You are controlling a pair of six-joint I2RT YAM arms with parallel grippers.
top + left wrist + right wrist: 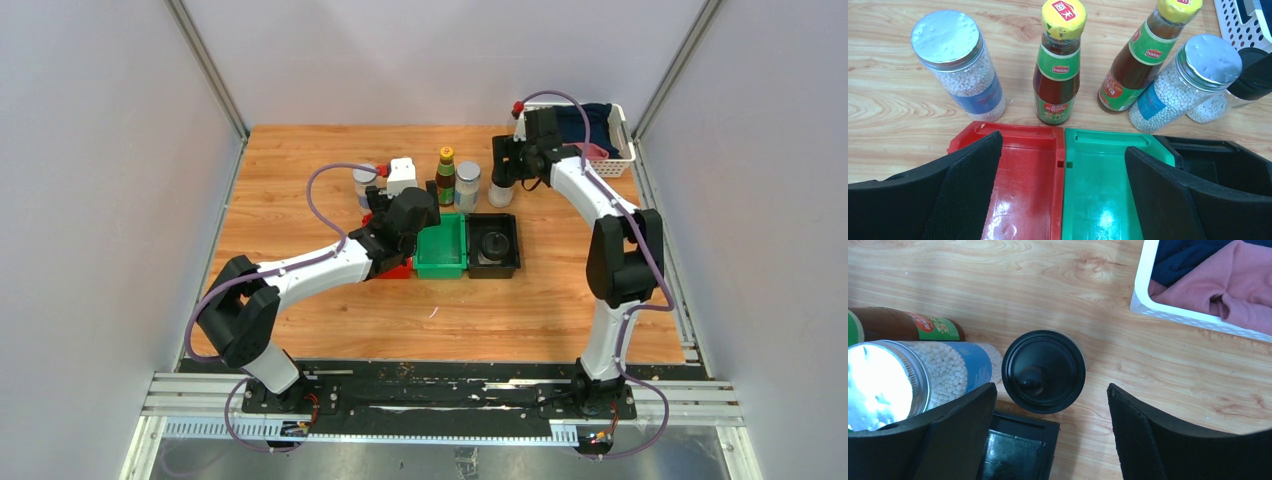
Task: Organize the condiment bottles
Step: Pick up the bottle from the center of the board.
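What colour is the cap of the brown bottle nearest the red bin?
The cap is yellow, with a red mark on top; clearest in the left wrist view.

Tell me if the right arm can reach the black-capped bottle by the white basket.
Probably yes: the right gripper hangs open above the black-capped bottle, cap between its fingers, though a silver-lidded jar crowds one side.

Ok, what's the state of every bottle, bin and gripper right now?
left gripper: open, empty.
right gripper: open, above black-capped bottle.
brown bottles: upright, capped, on table.
silver-lidded jars: upright, lidded, on table.
black-capped bottle: upright on table.
red bin: empty where visible.
green bin: empty where visible.
black bin: holds second bottle.
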